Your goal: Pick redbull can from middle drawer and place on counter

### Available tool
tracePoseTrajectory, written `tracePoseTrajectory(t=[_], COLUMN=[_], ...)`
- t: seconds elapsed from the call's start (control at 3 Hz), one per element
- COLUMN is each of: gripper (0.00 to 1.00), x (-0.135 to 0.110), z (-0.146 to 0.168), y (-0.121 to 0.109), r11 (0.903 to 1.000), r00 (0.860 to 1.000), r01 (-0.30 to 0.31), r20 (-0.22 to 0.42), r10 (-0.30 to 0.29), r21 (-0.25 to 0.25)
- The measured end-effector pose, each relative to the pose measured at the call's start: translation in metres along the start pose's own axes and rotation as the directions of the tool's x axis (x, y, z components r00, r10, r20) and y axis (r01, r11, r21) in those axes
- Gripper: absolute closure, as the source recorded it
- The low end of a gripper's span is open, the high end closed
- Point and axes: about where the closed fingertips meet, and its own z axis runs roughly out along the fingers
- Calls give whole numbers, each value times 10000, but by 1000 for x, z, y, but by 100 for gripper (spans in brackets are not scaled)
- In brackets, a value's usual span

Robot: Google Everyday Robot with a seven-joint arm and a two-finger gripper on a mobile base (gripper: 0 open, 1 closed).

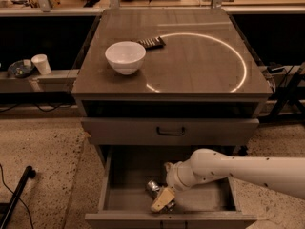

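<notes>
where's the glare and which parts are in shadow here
Camera view: a bright ring of glare arcs across the counter beside the white bowl; the middle drawer sits in dim shadow, where the gripper hangs over the redbull can, whose metal catches a small highlight.
</notes>
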Motion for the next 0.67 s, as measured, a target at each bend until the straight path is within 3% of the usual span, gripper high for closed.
tracePoseTrajectory(t=[0.67], gripper=[0], x=[-2], z=[6], y=[5], r11=[10000], r00=[9997], r01=[-91], r20=[-238], r10=[91], r21=[29])
